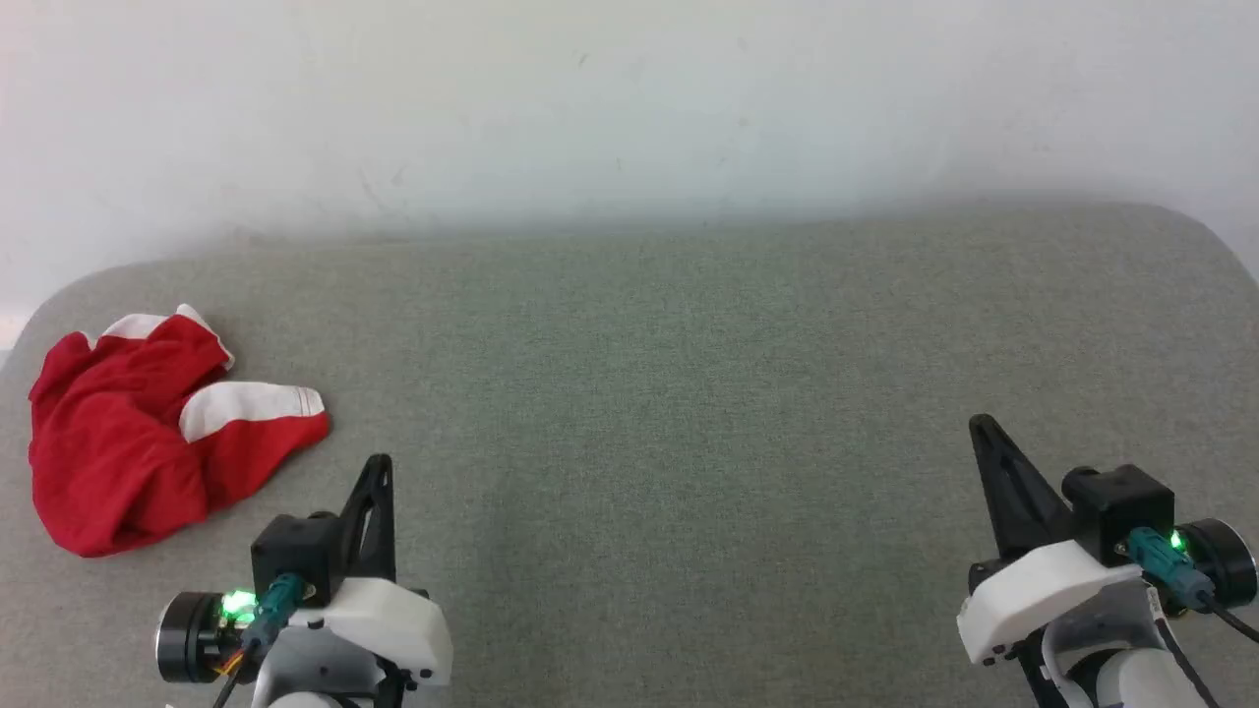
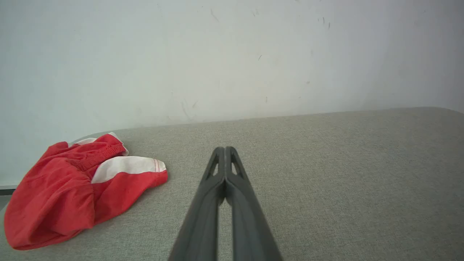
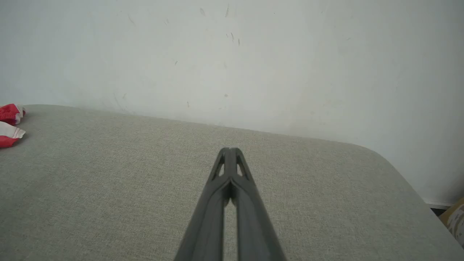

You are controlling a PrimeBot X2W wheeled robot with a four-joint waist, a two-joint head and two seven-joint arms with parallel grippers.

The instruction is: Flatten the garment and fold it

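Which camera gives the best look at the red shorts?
The left wrist view: the shorts lie close and whole, with the gathered waistband and hem stitching readable. The head view also shows them whole, crumpled, but smaller. The right wrist view catches just a scrap at its left edge.

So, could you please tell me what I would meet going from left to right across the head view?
First the red shorts, crumpled on the grey table → left gripper, shut → right gripper, shut.
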